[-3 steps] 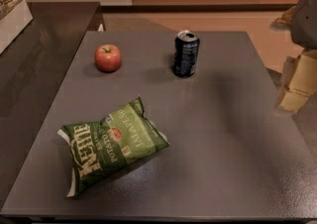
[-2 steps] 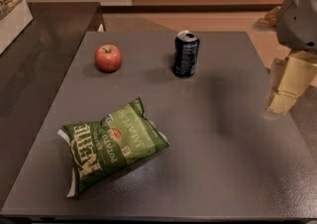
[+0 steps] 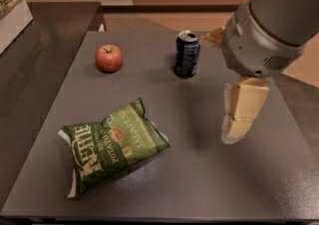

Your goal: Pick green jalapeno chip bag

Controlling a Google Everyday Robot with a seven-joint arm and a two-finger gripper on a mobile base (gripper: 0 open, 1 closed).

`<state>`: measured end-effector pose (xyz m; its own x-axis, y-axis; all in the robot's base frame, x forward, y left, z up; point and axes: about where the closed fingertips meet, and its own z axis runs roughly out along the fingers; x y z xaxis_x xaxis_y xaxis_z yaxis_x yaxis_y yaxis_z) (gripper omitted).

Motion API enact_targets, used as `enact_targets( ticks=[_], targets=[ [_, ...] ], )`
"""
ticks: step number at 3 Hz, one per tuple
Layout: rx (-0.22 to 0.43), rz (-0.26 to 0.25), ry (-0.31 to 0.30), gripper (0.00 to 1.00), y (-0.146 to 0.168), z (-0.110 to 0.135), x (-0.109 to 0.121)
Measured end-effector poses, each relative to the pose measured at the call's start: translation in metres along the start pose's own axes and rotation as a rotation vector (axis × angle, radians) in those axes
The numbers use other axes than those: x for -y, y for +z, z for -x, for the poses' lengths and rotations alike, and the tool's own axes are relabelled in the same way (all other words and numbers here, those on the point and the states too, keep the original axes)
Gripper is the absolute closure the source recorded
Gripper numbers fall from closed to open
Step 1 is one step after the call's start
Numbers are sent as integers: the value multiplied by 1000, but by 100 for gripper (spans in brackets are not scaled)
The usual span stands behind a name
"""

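Observation:
The green jalapeno chip bag [image 3: 114, 144] lies flat on the grey table [image 3: 209, 179] at the front left, with white "KETTLE" lettering and a small red logo facing up. My gripper [image 3: 234, 132] hangs from the large grey arm [image 3: 271, 25] above the right half of the table. It points down, well to the right of the bag and apart from it. It holds nothing that I can see.
A red apple [image 3: 108, 58] sits at the back left of the table. A dark blue soda can [image 3: 187, 54] stands upright at the back middle, just left of the arm. A dark counter [image 3: 35, 55] runs along the left side.
The arm has swung in from the right edge toward the middle of the table, and the gripper now hangs over the tabletop, closer to the can and the bag.

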<state>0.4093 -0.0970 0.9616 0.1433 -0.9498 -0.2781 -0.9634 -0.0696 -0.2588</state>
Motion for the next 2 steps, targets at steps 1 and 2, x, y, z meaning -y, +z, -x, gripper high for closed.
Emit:
enact_targets(
  ticks=[1,2],
  targets=[
    [-8,28,-118,0,30,32,-9],
    [-28,67,-224,0,60,61,-13]
  ],
)
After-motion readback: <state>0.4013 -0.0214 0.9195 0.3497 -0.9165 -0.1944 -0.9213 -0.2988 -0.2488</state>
